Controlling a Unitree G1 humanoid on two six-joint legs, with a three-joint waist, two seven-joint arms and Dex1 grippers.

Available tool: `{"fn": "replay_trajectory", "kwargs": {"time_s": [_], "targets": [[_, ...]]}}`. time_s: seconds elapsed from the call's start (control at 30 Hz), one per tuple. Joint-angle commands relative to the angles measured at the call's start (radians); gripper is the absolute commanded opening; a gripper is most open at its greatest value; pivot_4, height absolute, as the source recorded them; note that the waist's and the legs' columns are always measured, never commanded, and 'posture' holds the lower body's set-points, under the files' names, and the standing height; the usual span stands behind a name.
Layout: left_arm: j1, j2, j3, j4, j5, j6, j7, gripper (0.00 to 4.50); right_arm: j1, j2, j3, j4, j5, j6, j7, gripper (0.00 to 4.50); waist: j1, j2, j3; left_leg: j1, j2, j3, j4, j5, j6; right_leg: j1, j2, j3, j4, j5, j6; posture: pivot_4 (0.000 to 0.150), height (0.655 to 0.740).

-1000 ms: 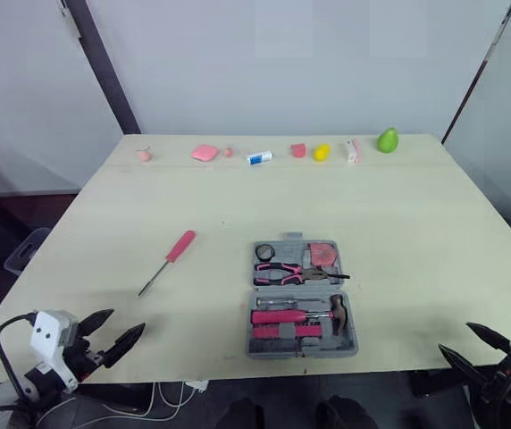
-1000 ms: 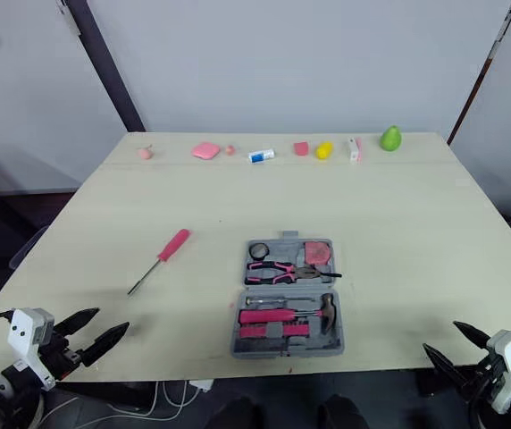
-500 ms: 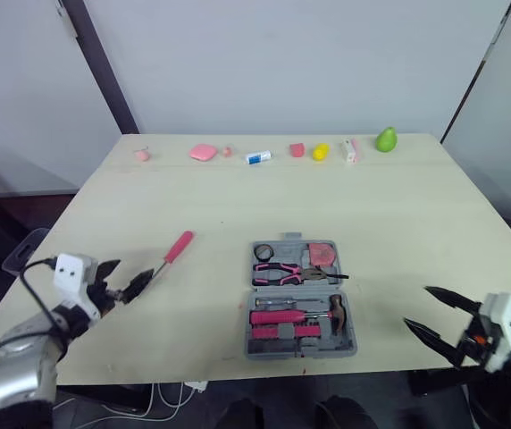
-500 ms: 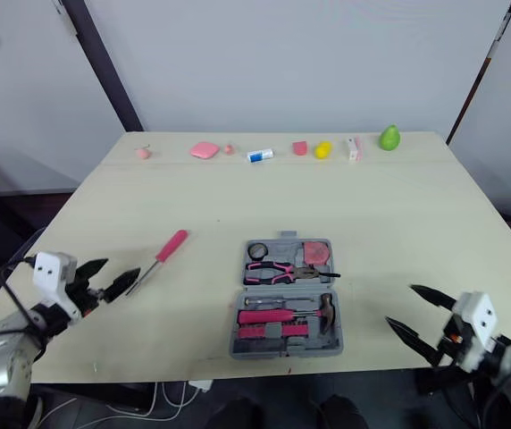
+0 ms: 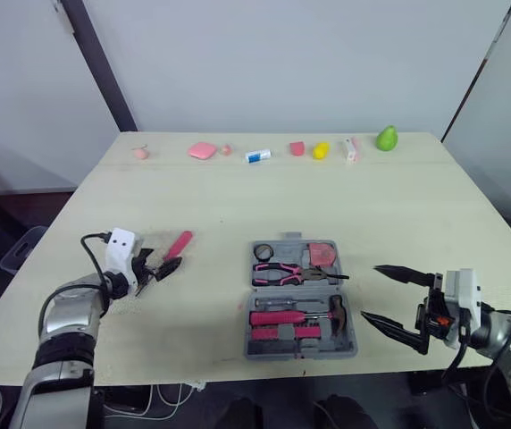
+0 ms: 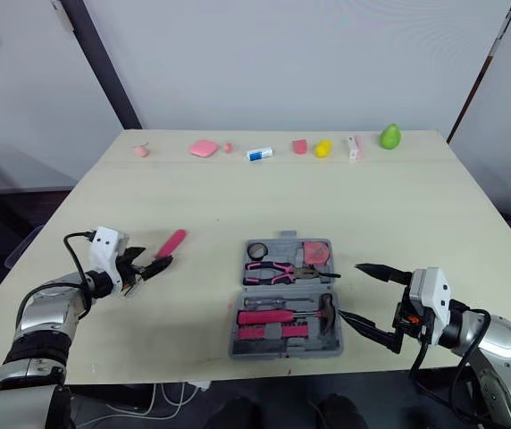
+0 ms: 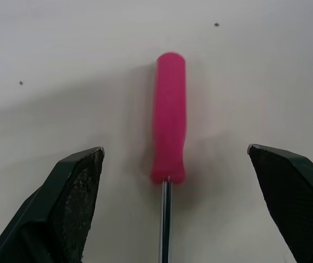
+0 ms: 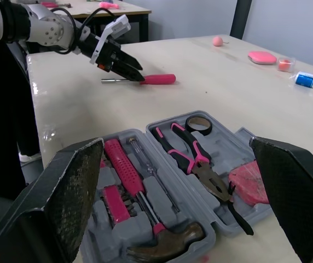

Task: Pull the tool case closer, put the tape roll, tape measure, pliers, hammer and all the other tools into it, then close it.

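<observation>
Left pincer (image 5: 161,265), spread, flanks the pink-handled metal screwdriver (image 7: 169,115) on the beige tabletop (image 5: 398,206). We note the right pincer (image 5: 370,292) spread just beside the open grey plastic tool case (image 5: 300,353).

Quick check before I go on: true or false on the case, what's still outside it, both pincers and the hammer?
1. The tool case is open. True.
2. Every tool is inside it. False: a pink screwdriver lies on the table, left of the case.
3. The left pincer is shut on that screwdriver. False: it is open, a finger on each side, not touching.
4. The hammer lies in the case. True.
5. The right pincer is open beside the case. True.
</observation>
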Motion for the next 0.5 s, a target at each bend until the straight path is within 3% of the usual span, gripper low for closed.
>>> {"fn": "replay_trajectory", "kwargs": {"time_s": [0.03, 0.13, 0.23, 0.43, 0.5], "targets": [[-0.057, -0.001, -0.007, 0.054, 0.019, -0.006, 0.029, 4.48, -0.025, -0.012, -0.005, -0.052, 0.023, 0.005, 0.002, 4.50, 0.001, 0.000, 0.000, 0.000, 0.000, 0.000, 0.000, 0.000, 0.000, 0.000, 0.000, 0.000, 0.000, 0.000, 0.000, 0.150, 0.7400], [-0.097, -0.009, -0.018, 0.117, 0.038, -0.017, 0.050, 4.48, -0.033, -0.010, -0.003, -0.045, 0.021, 0.006, 0.003, 4.50, 0.002, -0.001, 0.000, -0.001, 0.000, -0.001, 0.001, 0.000, 0.000, 0.000, 0.000, -0.001, 0.000, 0.000, 0.000, 0.150, 0.7400], [-0.131, -0.021, -0.030, 0.174, 0.059, -0.025, 0.065, 3.48, -0.039, -0.010, -0.007, -0.031, 0.014, -0.004, 0.008, 4.50, 0.001, -0.001, 0.000, -0.002, 0.000, -0.002, 0.001, 0.000, 0.000, 0.000, 0.000, -0.002, 0.000, 0.000, 0.000, 0.150, 0.7400], [-0.127, -0.044, -0.022, 0.157, 0.050, -0.020, 0.060, 0.52, -0.031, -0.015, -0.018, -0.031, 0.013, -0.010, 0.014, 4.50, 0.001, -0.001, 0.000, -0.002, 0.000, -0.002, 0.001, 0.000, 0.000, 0.000, 0.000, -0.002, 0.000, 0.000, 0.000, 0.150, 0.7400], [-0.093, -0.049, -0.012, 0.099, 0.034, 0.006, 0.060, 0.45, -0.030, -0.018, -0.020, -0.027, 0.011, -0.012, 0.017, 4.50, 0.001, -0.001, 0.000, -0.002, 0.000, -0.002, 0.001, 0.000, 0.000, 0.000, 0.000, -0.002, 0.000, 0.000, 0.000, 0.150, 0.7400]]}}
